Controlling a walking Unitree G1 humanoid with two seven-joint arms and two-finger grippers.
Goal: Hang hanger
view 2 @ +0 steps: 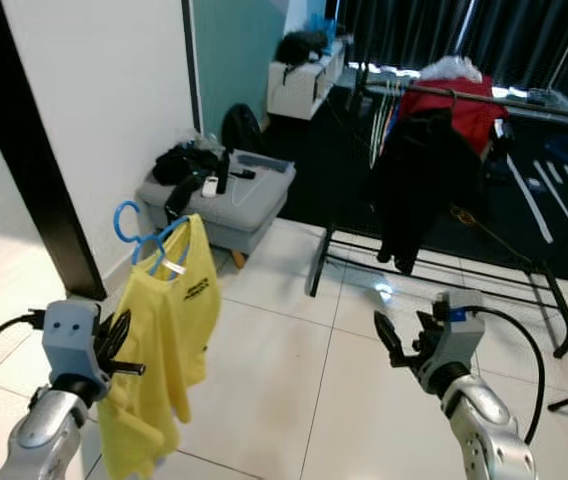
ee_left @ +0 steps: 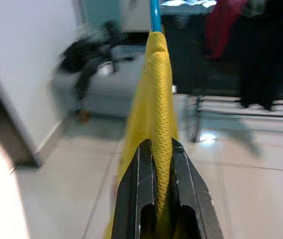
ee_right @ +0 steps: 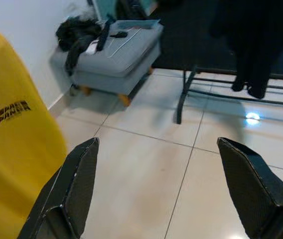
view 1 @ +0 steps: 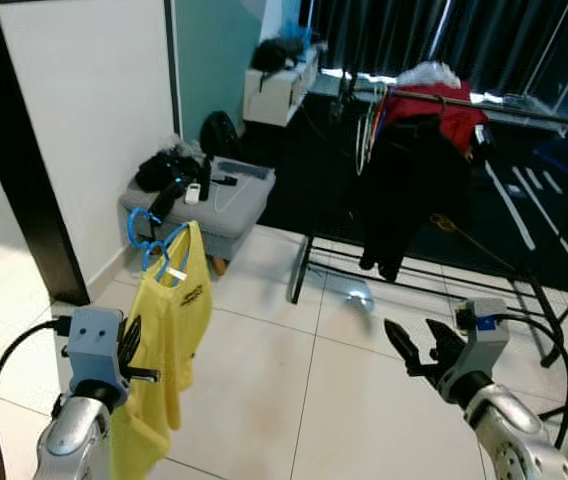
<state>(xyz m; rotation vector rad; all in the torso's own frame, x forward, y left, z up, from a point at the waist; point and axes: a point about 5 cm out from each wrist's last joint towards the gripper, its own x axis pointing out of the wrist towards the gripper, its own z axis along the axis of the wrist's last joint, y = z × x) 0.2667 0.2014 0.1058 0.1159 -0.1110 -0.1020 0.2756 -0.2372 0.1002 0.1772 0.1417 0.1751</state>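
Hanger: blue, carrying a yellow shirt, held up over the floor's left side.
Left gripper: my fingers pinch the hanger's end through the shirt's shoulder.
Right gripper: fingers spread, holding nothing.
Clothes rack: ahead, bare tile floor between us.

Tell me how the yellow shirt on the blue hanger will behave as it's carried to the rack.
The yellow shirt is probably floppy: it drapes in loose folds below the blue hanger. It likely sways, since the left end effector pinches only the hanger's end through the cloth. It seems light, hanging from that one pinch.
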